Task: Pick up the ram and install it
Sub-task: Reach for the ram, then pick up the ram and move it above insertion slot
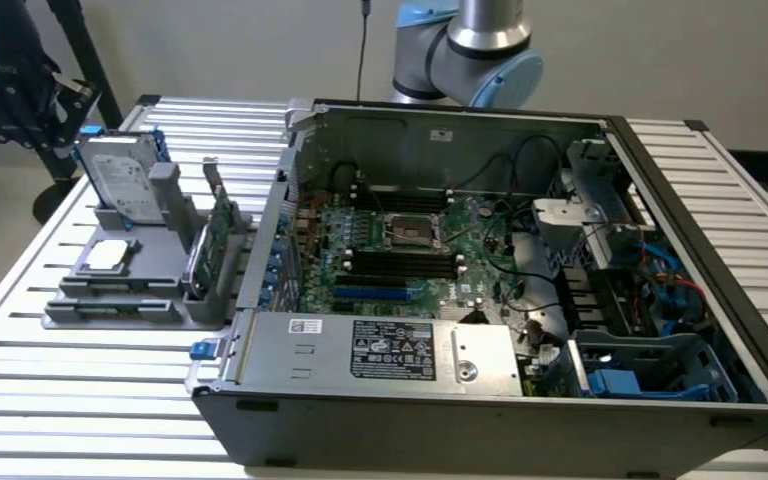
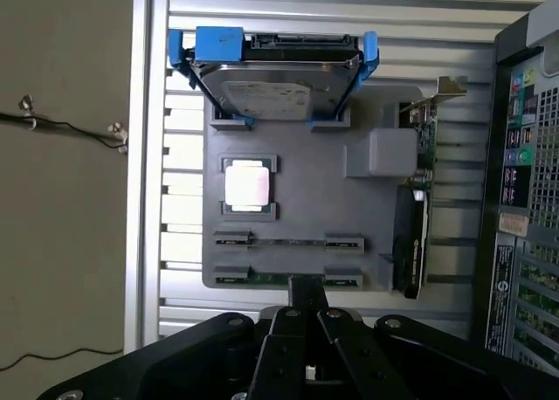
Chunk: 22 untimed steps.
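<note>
desk (image 1: 77,400): carries the holder and the computer case side by side, the holder on the exterior view's left.
holder (image 2: 297,168): flat on the desk, straight ahead of the fingers (image 2: 306,293).
ram (image 2: 269,279): on edge in the holder's slot row closest to the fingers; a second slot row lies just beyond.
CPU (image 2: 247,186): in the holder, past both slot rows.
hard drive (image 2: 271,94): upright at the holder's end farthest from the fingers, behind the CPU.
expansion card (image 2: 415,217): upright along the holder's edge, between CPU and computer case.
computer case (image 1: 491,430): open side up.
motherboard (image 1: 398,250): on the case floor.
power supply (image 1: 384,350): inside the case, along the wall nearest the exterior camera.
robot arm (image 1: 471,50): behind the case.
</note>
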Each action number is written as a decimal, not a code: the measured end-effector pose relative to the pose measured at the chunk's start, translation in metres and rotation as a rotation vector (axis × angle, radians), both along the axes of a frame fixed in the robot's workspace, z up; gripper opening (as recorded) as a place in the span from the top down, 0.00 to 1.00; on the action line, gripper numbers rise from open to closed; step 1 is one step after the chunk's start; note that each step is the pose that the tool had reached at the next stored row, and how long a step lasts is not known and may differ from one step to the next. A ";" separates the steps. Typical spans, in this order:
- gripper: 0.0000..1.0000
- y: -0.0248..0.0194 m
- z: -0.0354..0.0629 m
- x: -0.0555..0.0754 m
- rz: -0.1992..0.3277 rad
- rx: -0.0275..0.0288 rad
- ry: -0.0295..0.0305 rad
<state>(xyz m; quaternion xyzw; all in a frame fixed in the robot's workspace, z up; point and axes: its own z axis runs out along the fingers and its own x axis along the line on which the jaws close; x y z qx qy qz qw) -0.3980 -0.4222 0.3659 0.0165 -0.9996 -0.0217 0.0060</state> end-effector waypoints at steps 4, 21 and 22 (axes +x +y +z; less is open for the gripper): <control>0.89 0.0000 -0.0002 0.000 0.001 -0.0001 -0.0002; 0.89 -0.0124 -0.0040 0.000 0.001 -0.0001 -0.0003; 0.89 -0.0152 -0.0054 0.000 0.001 -0.0004 -0.0003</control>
